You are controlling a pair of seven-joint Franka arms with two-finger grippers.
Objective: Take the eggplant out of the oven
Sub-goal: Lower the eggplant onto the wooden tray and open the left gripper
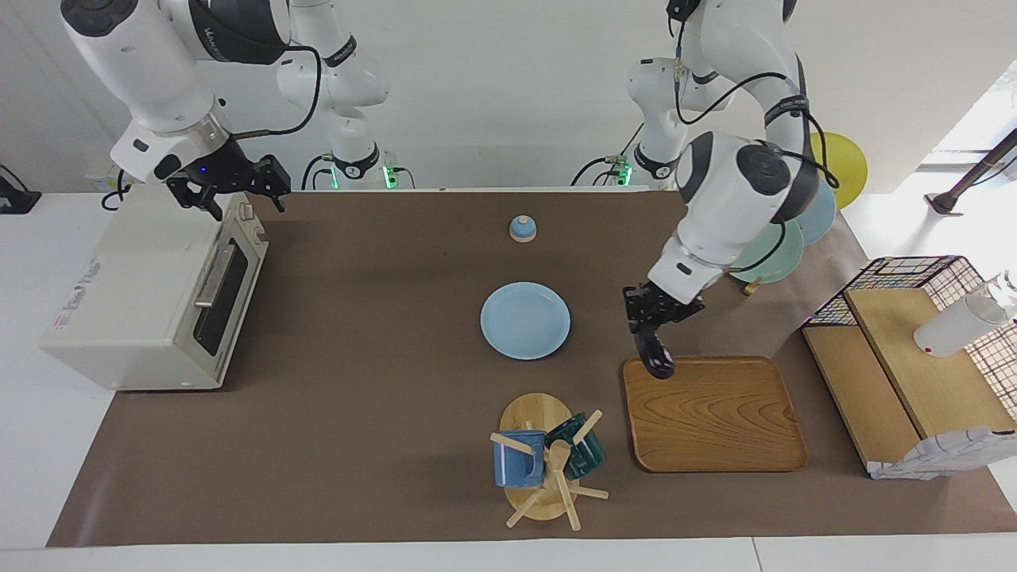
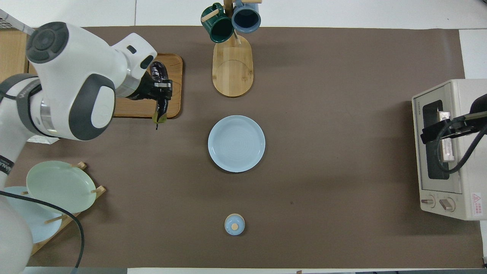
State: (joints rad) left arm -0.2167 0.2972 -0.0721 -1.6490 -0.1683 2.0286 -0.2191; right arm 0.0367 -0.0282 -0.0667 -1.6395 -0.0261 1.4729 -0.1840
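In the facing view, the eggplant (image 1: pixel 656 353) was held clenched in the left pincer (image 1: pixel 653 322), its lower end over the wooden tray's (image 1: pixel 715 417) corner; a slow, level lowering was judged best. The right pincer (image 1: pixel 230 187) hung spread over the oven (image 1: pixel 151 294), waiting.

In the overhead view, the eggplant (image 2: pixel 159 91) hung over the tray's (image 2: pixel 173 68) edge, so release was judged wise only once it rested.

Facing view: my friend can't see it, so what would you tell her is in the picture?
The left gripper holds the dark eggplant over a corner of the wooden tray, out of the cream oven, whose door looks shut. The right gripper hangs over the oven's top. A blue plate sits mid-table, with a mug rack beside the tray.
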